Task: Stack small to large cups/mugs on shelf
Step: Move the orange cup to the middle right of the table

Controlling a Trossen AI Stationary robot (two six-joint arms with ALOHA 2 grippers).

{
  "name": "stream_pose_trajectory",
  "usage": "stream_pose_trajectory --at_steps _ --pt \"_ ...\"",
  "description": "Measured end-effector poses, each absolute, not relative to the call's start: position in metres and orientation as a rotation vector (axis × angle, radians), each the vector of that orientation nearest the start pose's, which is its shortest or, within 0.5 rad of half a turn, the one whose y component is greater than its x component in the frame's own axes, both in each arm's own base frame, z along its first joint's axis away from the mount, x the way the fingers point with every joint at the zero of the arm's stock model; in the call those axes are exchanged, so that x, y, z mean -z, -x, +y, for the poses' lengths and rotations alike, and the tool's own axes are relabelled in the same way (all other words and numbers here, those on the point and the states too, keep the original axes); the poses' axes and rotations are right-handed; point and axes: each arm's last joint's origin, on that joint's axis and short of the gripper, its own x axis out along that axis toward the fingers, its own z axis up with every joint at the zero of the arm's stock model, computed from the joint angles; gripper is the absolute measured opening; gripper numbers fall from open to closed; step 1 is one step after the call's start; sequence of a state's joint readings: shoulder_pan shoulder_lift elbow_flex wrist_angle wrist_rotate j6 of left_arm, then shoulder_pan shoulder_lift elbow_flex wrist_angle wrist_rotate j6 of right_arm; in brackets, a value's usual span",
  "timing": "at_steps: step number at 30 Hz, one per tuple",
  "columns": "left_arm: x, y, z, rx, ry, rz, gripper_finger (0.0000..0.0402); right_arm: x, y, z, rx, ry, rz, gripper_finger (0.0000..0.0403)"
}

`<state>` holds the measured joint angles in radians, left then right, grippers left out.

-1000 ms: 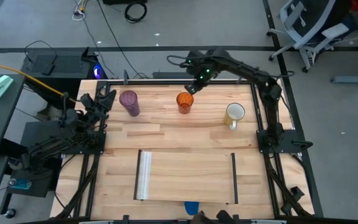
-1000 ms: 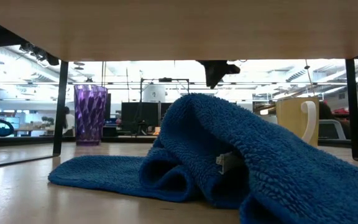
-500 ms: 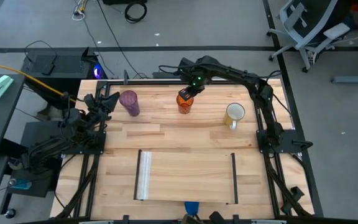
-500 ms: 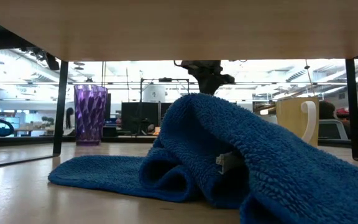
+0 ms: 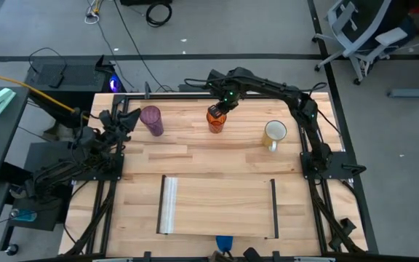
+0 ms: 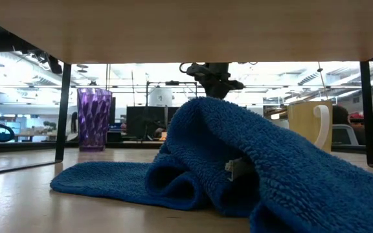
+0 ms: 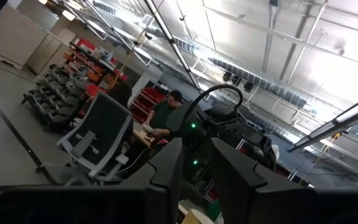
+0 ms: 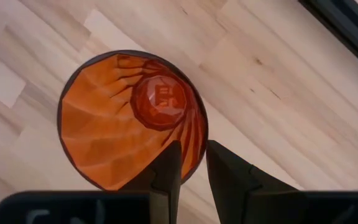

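Observation:
The orange tumbler (image 5: 216,120) stands upright on its base at the far middle of the table, and my right gripper (image 5: 222,108) is over its far rim, not yet shut on it. In the right wrist view I look down into the tumbler (image 8: 129,118). The purple tumbler (image 5: 151,120) stands far left and the yellow mug (image 5: 274,134) far right, handle toward the near edge. The shelf (image 5: 219,207) lies near the front edge. My left gripper (image 5: 126,116) waits beside the purple tumbler, its fingers a narrow gap apart. In the low view the towel hides the orange tumbler. My right gripper is at the orange tumbler's rim (image 8: 197,152) on the far side, not yet holding it. One finger (image 8: 166,168) is inside the cup and the other (image 8: 225,174) outside, with the thin wall between them. The fingers come from above, pointing down. The tumbler stands upright on the table.
A crumpled blue towel (image 6: 225,162) lies at the near edge under the shelf (image 6: 186,29), filling the low view's middle. The shelf has a metal strip (image 5: 169,205) on its left end and a dark rail (image 5: 273,209) on its right. People and chairs show beyond the table.
My right gripper has moved left and toward the near edge from beyond the orange tumbler, and has come down over its far rim. It has stayed there for the last half second. The tumbler has not moved.

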<state>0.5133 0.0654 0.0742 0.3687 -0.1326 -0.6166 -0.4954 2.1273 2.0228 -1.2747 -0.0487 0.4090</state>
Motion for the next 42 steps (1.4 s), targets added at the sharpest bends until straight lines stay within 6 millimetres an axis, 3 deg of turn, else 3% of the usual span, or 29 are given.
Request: stream_pose_trajectory --at_steps 19,28,42 --pt "-0.216 -0.078 0.048 -0.507 0.52 -0.538 0.0098 -0.267 -0.377 -0.203 0.676 -0.699 1.249 0.0083" --pt "-0.216 -0.078 0.048 -0.509 0.522 -0.535 0.0096 -0.244 -0.374 -0.201 0.688 -0.717 1.301 0.0083" --pt "-0.216 -0.078 0.048 -0.509 0.521 -0.534 0.0088 -0.243 -0.379 -0.202 0.677 -0.709 1.261 0.006"
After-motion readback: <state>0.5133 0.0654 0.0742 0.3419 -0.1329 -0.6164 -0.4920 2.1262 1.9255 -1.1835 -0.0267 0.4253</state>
